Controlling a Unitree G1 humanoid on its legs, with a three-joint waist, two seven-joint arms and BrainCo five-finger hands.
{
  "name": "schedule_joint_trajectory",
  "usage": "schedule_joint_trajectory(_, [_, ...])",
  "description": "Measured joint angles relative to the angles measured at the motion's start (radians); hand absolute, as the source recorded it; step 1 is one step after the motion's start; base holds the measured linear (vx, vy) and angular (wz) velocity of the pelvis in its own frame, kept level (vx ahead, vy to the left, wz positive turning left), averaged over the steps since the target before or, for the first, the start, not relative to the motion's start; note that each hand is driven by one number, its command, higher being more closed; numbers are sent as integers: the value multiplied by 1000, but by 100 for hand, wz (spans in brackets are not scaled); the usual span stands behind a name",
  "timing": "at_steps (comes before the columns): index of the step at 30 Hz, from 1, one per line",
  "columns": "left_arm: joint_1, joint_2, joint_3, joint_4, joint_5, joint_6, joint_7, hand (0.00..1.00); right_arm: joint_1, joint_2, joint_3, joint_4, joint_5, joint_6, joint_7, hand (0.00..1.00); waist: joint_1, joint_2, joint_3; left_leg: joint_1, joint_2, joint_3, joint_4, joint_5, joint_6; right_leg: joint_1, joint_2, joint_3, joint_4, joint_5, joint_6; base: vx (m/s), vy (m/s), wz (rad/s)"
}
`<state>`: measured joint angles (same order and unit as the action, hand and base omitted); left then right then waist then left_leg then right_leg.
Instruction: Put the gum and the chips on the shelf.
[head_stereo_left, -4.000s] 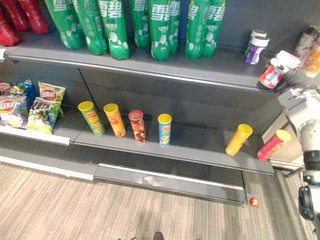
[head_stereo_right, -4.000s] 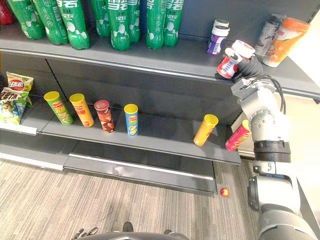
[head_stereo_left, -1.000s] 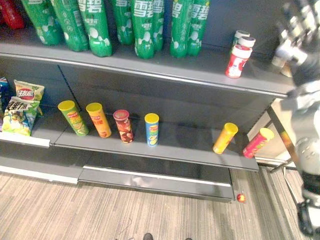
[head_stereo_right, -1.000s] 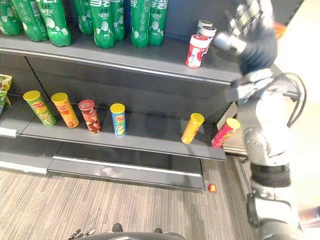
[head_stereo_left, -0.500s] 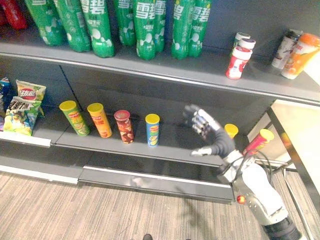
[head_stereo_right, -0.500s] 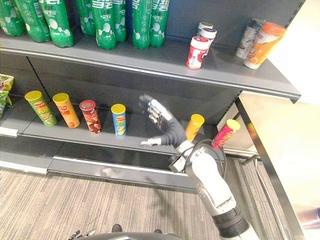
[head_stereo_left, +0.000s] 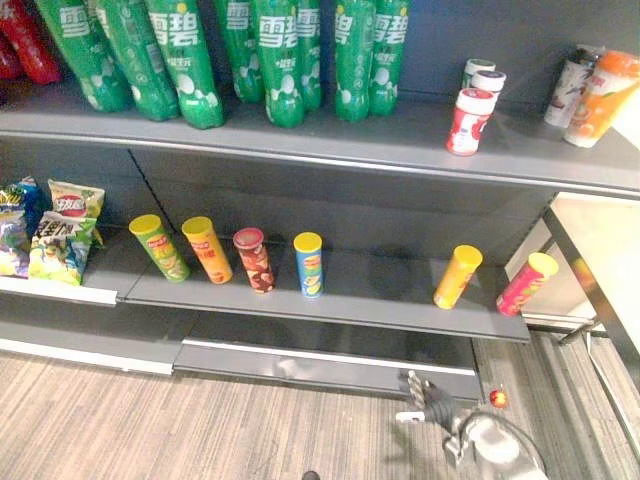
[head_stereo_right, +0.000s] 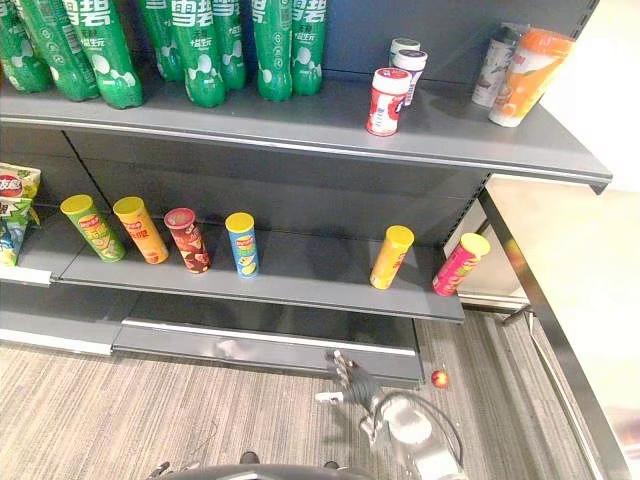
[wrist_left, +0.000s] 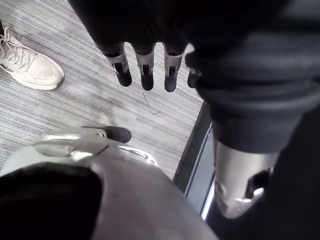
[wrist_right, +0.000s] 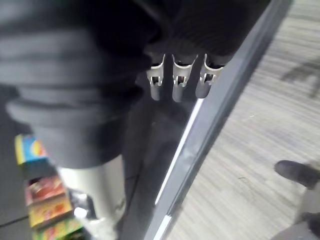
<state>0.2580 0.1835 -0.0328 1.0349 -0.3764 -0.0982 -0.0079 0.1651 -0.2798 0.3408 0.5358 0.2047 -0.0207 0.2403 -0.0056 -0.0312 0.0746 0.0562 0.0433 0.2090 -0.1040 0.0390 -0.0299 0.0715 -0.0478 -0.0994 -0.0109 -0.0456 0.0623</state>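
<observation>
A red and white gum bottle (head_stereo_left: 470, 122) stands upright on the upper shelf (head_stereo_left: 330, 140), in front of two white-capped gum bottles (head_stereo_left: 486, 79). On the lower shelf (head_stereo_right: 300, 285) stand several chips cans, among them a yellow can (head_stereo_left: 457, 277) and a pink can (head_stereo_left: 526, 284) at the right end. My right hand (head_stereo_left: 427, 402) hangs low before the shelf's base, open and empty; its fingers (wrist_right: 180, 82) are straight. In the left wrist view my left hand's fingers (wrist_left: 145, 70) hang straight above the floor and hold nothing.
Green soda bottles (head_stereo_left: 270, 50) line the upper shelf, with an orange cup (head_stereo_left: 603, 85) at its right end. Chip bags (head_stereo_left: 62, 232) lie at the lower left. A small red ball (head_stereo_left: 497, 399) lies on the floor. A person's white shoe (wrist_left: 30, 72) is near my left hand.
My right hand has dropped from in front of the lower shelf to near the floor, empty. A second ago it was up by the top shelf. The gum bottle stays upright.
</observation>
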Motion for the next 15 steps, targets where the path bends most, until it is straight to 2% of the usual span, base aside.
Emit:
schedule_joint_trajectory(3, [0,-6,0,-2,0,1,-41,0,12,44,-85,156,-86,-8,-41,0,-10,15,3,6,0,-1,0,-4,-3,2,0,-2,8,-5,0,50,1,2])
schedule_joint_trajectory(6, [2,-5,1,-2,1,1,-56,0,14,56,-133,230,-139,-15,-59,0,-14,16,5,20,0,-1,0,-8,-5,9,-1,-3,17,-15,2,10,0,1])
schedule_joint_trajectory(15, [3,-5,14,-5,1,-2,-86,0,31,99,-326,424,-150,-37,-148,0,-18,17,11,36,-5,-4,0,-14,-5,23,-5,-6,18,-29,2,6,2,1])
